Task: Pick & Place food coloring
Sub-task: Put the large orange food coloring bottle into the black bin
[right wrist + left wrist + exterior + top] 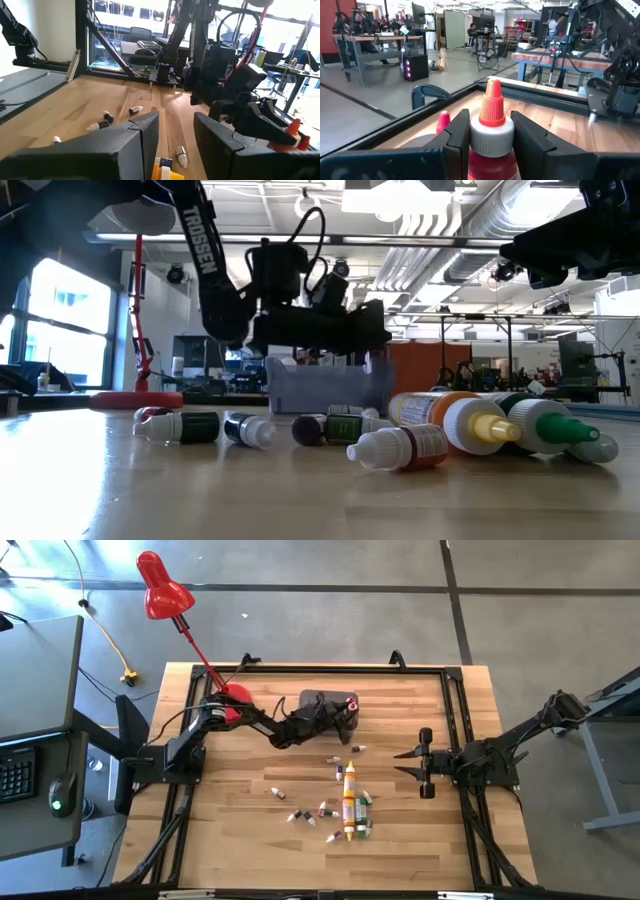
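Observation:
The food coloring bottles (pixel 348 802) lie scattered on the wooden table between the arms, the bigger yellow and green ones (pixel 500 423) on their sides among the small ones (pixel 400 447). My left gripper (pixel 347 720) hovers over the dark grey tub (pixel 320 700), shut on a red bottle with an orange-red pointed cap (pixel 492 107). Low at table level, that gripper (pixel 335 330) shows above the tub (pixel 330 390). My right gripper (pixel 403 763) waits open to the right of the scattered bottles, its fingers pointing toward the left arm (pixel 176 132). My left gripper (pixel 491 140) pinches the red bottle between its two fingers (pixel 459 137), which close on the body just below the white collar (pixel 490 162). The fingers lie roughly level, across the bottle. The bottle is upright, cap up; its lower part is out of frame.
A red desk lamp (pixel 160 588) stands on its base (pixel 232 695) at the table's far left. Black rails (pixel 300 668) run along the table's edges. Another pink cap (pixel 443 120) shows beside the left fingers. Bare wood lies at the near left (pixel 230 830).

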